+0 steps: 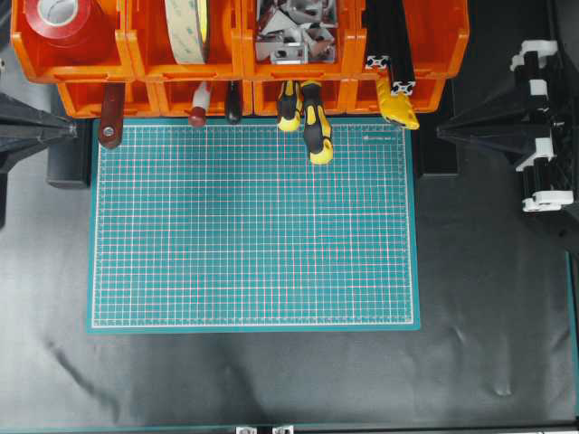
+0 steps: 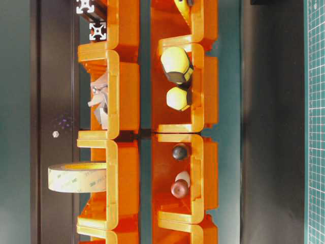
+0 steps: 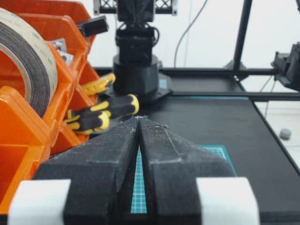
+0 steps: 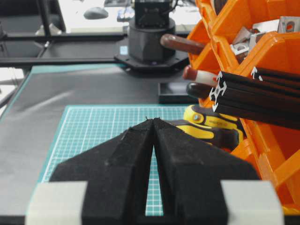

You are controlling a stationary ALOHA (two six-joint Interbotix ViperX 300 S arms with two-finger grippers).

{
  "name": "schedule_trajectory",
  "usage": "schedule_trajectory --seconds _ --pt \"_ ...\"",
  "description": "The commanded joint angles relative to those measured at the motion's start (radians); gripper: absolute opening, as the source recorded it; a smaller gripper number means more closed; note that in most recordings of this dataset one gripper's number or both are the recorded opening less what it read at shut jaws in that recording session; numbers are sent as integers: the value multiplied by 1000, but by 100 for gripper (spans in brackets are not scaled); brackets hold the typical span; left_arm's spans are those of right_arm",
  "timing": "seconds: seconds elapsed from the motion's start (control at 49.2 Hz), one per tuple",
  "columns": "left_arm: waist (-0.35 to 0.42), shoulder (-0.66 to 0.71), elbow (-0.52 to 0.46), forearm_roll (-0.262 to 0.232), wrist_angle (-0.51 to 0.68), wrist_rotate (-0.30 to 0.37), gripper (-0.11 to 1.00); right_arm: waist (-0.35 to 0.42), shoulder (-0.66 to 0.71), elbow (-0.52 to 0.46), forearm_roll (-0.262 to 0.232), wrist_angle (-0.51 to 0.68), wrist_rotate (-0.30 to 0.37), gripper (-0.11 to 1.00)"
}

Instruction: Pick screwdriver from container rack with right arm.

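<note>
The orange container rack (image 1: pixel 136 54) runs along the far edge of the green mat (image 1: pixel 253 226). The screwdriver (image 1: pixel 316 127) lies in a lower bin, its yellow-and-black handle sticking out over the mat next to a stubbier handle (image 1: pixel 289 107); its shaft is hidden. Its handle end (image 2: pixel 176 63) faces the table-level view, and the left wrist view shows the screwdriver (image 3: pixel 117 107) too. My right gripper (image 1: pixel 443 132) (image 4: pixel 153 119) is shut and empty, right of the mat, apart from the rack (image 4: pixel 262 56). The left gripper (image 1: pixel 71 129) (image 3: pixel 139 117) is shut and empty at the left.
The upper bins hold a red tape roll (image 1: pixel 56 23), a beige tape roll (image 1: pixel 188 27), metal brackets (image 1: pixel 294 32) and black extrusions (image 1: pixel 393 45). A yellow tool (image 1: pixel 398 107), a red-handled tool (image 1: pixel 198 108) and a brown handle (image 1: pixel 111 117) stick out below.
</note>
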Motion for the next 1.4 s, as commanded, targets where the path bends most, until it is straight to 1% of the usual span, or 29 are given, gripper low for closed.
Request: schedule_trajectory --seconds 0.0,0.061,0.102,0.224,0.366,0.488,0.549,0.61,0.712,0.773,0.894,0.976,1.037,1.098,1.199,1.24,1.321,1.342,1.382 --pt "-31 8 -41 29 6 -25 6 11 2 -20 6 -9 8 2" --pt "-32 6 -66 29 37 -46 4 20 -9 -32 5 12 8 2" --pt "-34 0 -80 31 66 -58 0 29 -18 -46 6 52 12 2" --pt "-38 -15 -120 31 152 -67 0 67 -35 -107 6 186 32 2" --pt "-46 -29 -147 31 204 -67 0 143 -12 -256 3 377 75 2" --pt "-46 -43 -155 31 218 -67 0 176 52 -383 -8 552 75 2" --pt "-46 -46 -155 31 219 -74 0 195 97 -439 -26 618 75 2" --pt "-49 -48 -155 31 219 -77 0 212 146 -492 -57 672 75 2" --pt "-60 -48 -156 31 219 -77 0 244 224 -578 -130 736 77 2" --pt "-61 -48 -156 31 221 -78 0 270 273 -624 -186 782 77 2" --pt "-64 -44 -155 31 230 -78 0 314 350 -678 -296 867 92 2" --pt "-64 -44 -155 31 232 -78 0 345 399 -703 -368 931 127 2" --pt "-64 -43 -155 31 232 -78 0 377 434 -719 -437 983 173 2" --pt "-66 -43 -153 31 233 -80 0 422 471 -738 -540 1052 232 2" --pt "-72 -40 -153 31 233 -80 0 517 541 -762 -755 1210 350 2" --pt "-77 -35 -153 31 232 -80 0 552 571 -764 -841 1290 408 2" --pt "-80 -28 -152 32 232 -80 0 624 629 -756 -989 1439 532 2" --pt "-80 -28 -152 31 232 -80 0 650 650 -750 -1037 1485 577 2" --pt "-80 -26 -152 31 232 -80 0 686 680 -742 -1095 1536 630 2"
